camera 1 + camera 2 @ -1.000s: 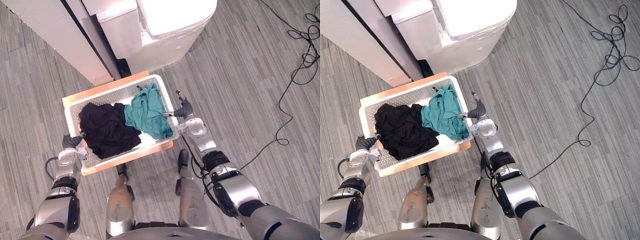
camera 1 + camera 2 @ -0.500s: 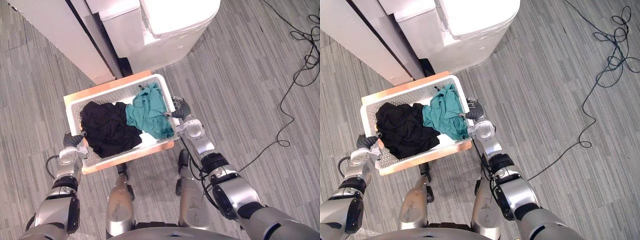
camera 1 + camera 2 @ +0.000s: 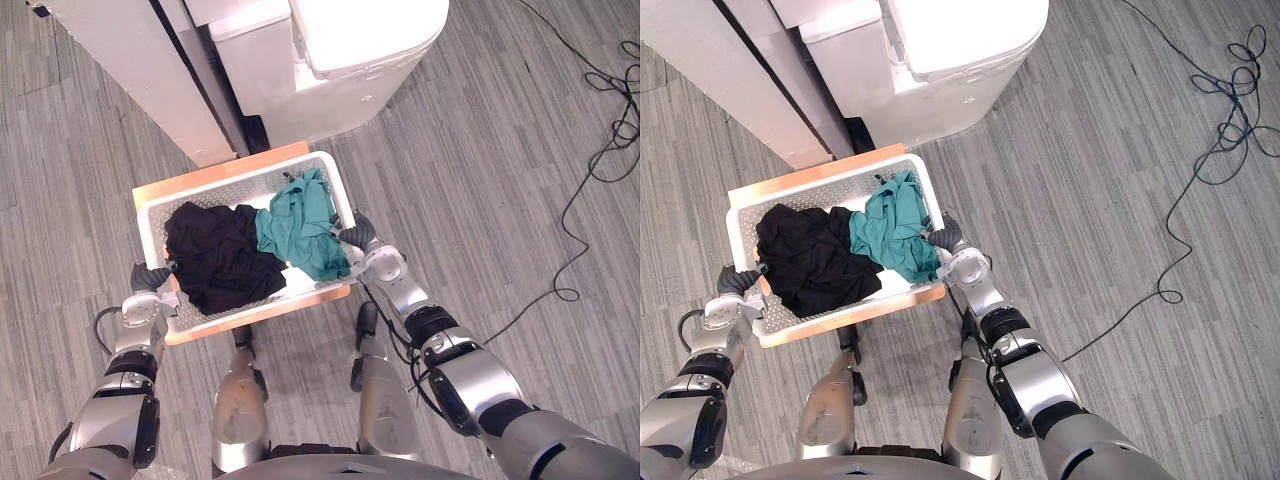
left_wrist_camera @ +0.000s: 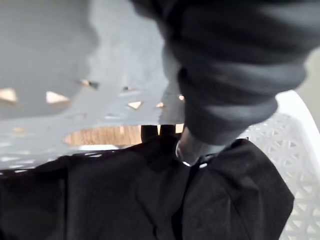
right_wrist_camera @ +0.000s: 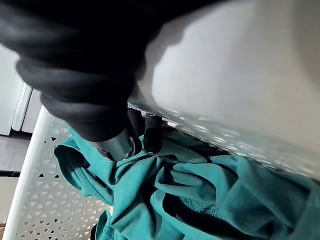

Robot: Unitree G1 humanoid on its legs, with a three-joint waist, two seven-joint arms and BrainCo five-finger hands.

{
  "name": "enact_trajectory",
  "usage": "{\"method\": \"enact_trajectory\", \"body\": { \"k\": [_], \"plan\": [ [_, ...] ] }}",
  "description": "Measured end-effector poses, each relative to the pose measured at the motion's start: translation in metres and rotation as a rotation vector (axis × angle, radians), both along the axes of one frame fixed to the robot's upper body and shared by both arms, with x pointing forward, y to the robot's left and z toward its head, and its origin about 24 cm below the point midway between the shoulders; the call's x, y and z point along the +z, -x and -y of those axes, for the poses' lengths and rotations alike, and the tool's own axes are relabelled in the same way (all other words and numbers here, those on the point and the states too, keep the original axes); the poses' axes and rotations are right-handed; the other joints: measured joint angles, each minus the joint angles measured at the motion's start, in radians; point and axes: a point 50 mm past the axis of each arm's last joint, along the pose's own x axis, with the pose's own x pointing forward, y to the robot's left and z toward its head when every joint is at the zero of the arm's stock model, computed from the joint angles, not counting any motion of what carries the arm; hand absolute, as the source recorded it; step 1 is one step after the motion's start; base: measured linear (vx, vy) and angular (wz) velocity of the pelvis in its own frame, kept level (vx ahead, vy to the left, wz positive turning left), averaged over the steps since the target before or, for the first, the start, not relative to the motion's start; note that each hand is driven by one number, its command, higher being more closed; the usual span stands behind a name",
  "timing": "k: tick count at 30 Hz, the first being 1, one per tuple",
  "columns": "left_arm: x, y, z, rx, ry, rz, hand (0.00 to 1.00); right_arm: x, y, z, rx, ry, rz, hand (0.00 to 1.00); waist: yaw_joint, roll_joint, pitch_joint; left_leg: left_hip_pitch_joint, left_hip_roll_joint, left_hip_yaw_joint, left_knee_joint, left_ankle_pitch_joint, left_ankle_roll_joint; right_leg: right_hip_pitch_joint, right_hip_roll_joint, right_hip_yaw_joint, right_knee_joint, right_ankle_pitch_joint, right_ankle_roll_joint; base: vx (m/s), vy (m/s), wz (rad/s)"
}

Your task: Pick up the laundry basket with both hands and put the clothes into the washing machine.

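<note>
Fingers of my left hand (image 3: 150,280) and right hand (image 3: 358,235) curl over opposite rims of the laundry basket (image 3: 298,282), for level lifting I think.

No text, label, number or sign readable anywhere. Fixture beyond the basket (image 3: 360,40): plain white surface, no legible print. Basket (image 3: 215,195): plain white wall, no marking seen.
</note>
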Motion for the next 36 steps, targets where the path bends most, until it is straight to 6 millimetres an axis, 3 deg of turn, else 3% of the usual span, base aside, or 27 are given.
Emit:
{"method": "enact_trajectory", "body": {
  "k": [6,10,14,16,20,23,28,32,33,35,36],
  "plan": [
    [-0.004,0.002,0.002,0.002,0.017,-0.018,1.00,-0.010,0.004,0.005,-0.018,-0.009,-0.034,1.00,0.000,0.000,-0.001,0.018,0.000,-0.013,0.000,0.000,0.000,0.029,-0.002,-0.015,0.000,-0.006,0.000,0.01,0.003,0.06],
    [-0.009,0.010,0.009,-0.032,0.006,-0.040,1.00,-0.018,0.010,0.010,-0.048,-0.037,-0.059,1.00,0.001,-0.002,-0.033,0.016,0.000,-0.019,-0.002,0.000,0.000,0.034,-0.003,-0.023,-0.003,-0.009,0.000,0.03,0.004,0.06],
    [-0.021,0.037,0.023,-0.058,0.026,-0.050,1.00,-0.037,0.037,0.027,-0.121,-0.106,-0.096,1.00,-0.005,-0.006,-0.077,0.040,0.003,-0.020,-0.004,-0.007,-0.002,0.078,0.000,-0.039,-0.029,-0.013,-0.001,0.05,0.003,0.07],
    [-0.027,0.057,0.027,-0.074,0.028,-0.054,1.00,-0.044,0.056,0.032,-0.133,-0.147,-0.088,1.00,-0.015,-0.010,-0.132,0.057,0.008,-0.011,-0.004,-0.020,-0.005,0.100,0.005,-0.039,-0.047,-0.014,0.000,0.09,0.000,-0.07],
    [-0.029,0.074,0.026,-0.056,0.033,-0.050,1.00,-0.046,0.068,0.032,-0.130,-0.167,-0.077,1.00,-0.024,-0.014,-0.216,0.098,0.024,0.029,-0.004,-0.038,-0.016,0.134,0.025,-0.009,-0.069,-0.014,-0.002,0.05,-0.006,-0.26],
    [-0.020,0.078,0.021,-0.035,0.009,-0.008,1.00,-0.040,0.074,0.027,-0.096,-0.191,-0.039,1.00,-0.023,-0.016,-0.291,0.117,0.066,0.054,0.013,-0.056,-0.029,0.143,0.067,0.009,-0.073,-0.026,-0.020,0.03,-0.040,-0.27],
    [-0.024,0.088,0.027,-0.014,0.048,0.003,1.00,-0.029,0.072,0.024,-0.064,-0.199,0.012,1.00,-0.021,-0.015,-0.311,0.108,0.122,0.055,0.107,-0.067,-0.019,0.182,0.112,0.000,-0.061,-0.051,-0.050,0.02,-0.069,0.03],
    [-0.036,0.102,0.040,-0.014,0.097,-0.035,1.00,-0.033,0.075,0.036,-0.072,-0.155,-0.001,1.00,-0.030,-0.011,-0.310,0.040,0.149,0.046,0.278,-0.083,0.021,0.193,0.114,-0.028,0.018,-0.121,-0.082,0.01,-0.047,0.38],
    [-0.041,0.109,0.042,-0.005,0.109,-0.056,1.00,-0.035,0.077,0.037,-0.074,-0.154,-0.009,1.00,-0.032,0.000,-0.311,0.046,0.149,-0.005,0.284,-0.075,0.027,0.207,0.119,-0.043,0.045,-0.145,-0.096,0.01,-0.048,0.31],
    [-0.043,0.109,0.045,-0.003,0.122,-0.059,1.00,-0.036,0.077,0.037,-0.077,-0.155,-0.011,1.00,-0.027,0.008,-0.311,0.026,0.129,-0.041,0.379,-0.153,0.004,0.205,0.113,-0.047,0.066,-0.152,-0.095,0.00,-0.011,0.04],
    [-0.044,0.112,0.046,-0.001,0.128,-0.066,1.00,-0.038,0.079,0.037,-0.080,-0.162,-0.021,1.00,-0.024,0.017,-0.313,0.002,0.049,-0.108,0.510,-0.275,0.018,0.200,0.103,-0.021,0.095,-0.150,-0.086,-0.02,0.058,-0.23]
  ]
}}
